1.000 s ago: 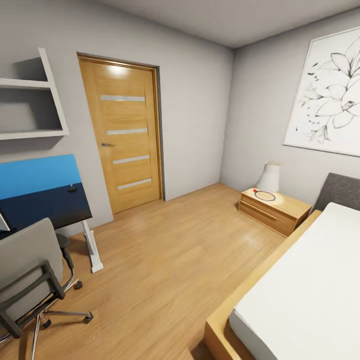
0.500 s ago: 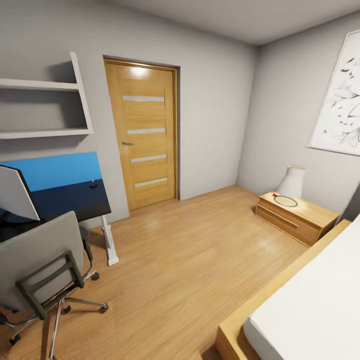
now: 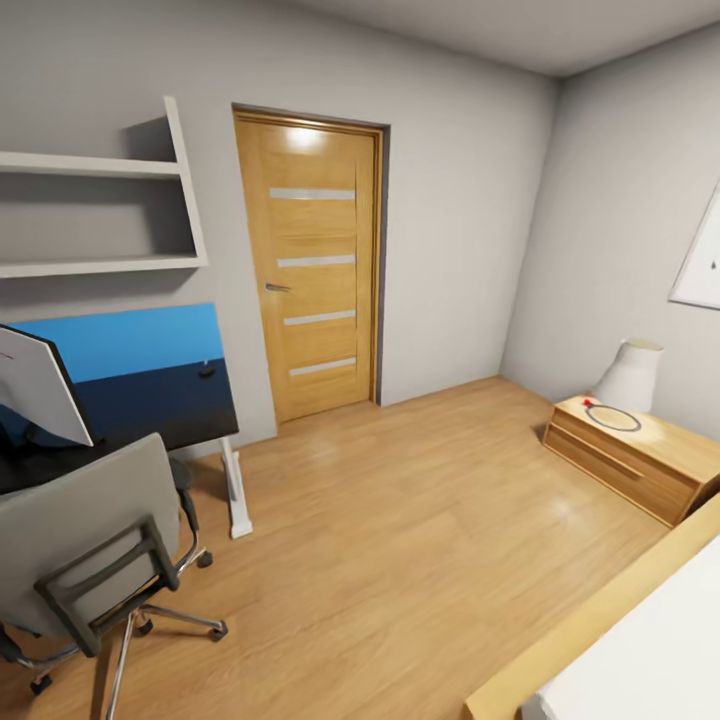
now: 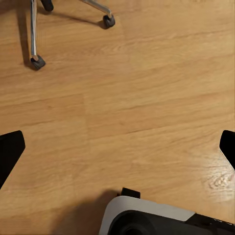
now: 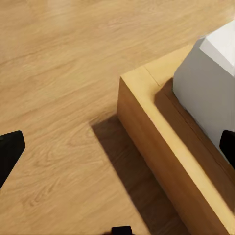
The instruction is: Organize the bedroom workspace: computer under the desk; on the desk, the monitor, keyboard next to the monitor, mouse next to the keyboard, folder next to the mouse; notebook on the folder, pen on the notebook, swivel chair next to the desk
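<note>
The bedroom floor (image 3: 400, 520) of light wood planks is seen from the head view, with a wooden door (image 3: 315, 270) in the grey far wall. At the left, the swivel chair (image 3: 85, 540) is placed just in front of the glossy black table (image 3: 150, 405), on which the monitor (image 3: 35, 385) is seen edge-on and a small dark object, perhaps the mouse (image 3: 207, 371), is set near the far end. A nightstand (image 3: 630, 455) with a lamp (image 3: 630, 375) is seen at the right. The left tool (image 4: 117, 147) is spread wide above bare floor near the chair's castors. The right tool (image 5: 117, 147) is likewise spread, over the bed frame (image 5: 161, 161) corner.
</note>
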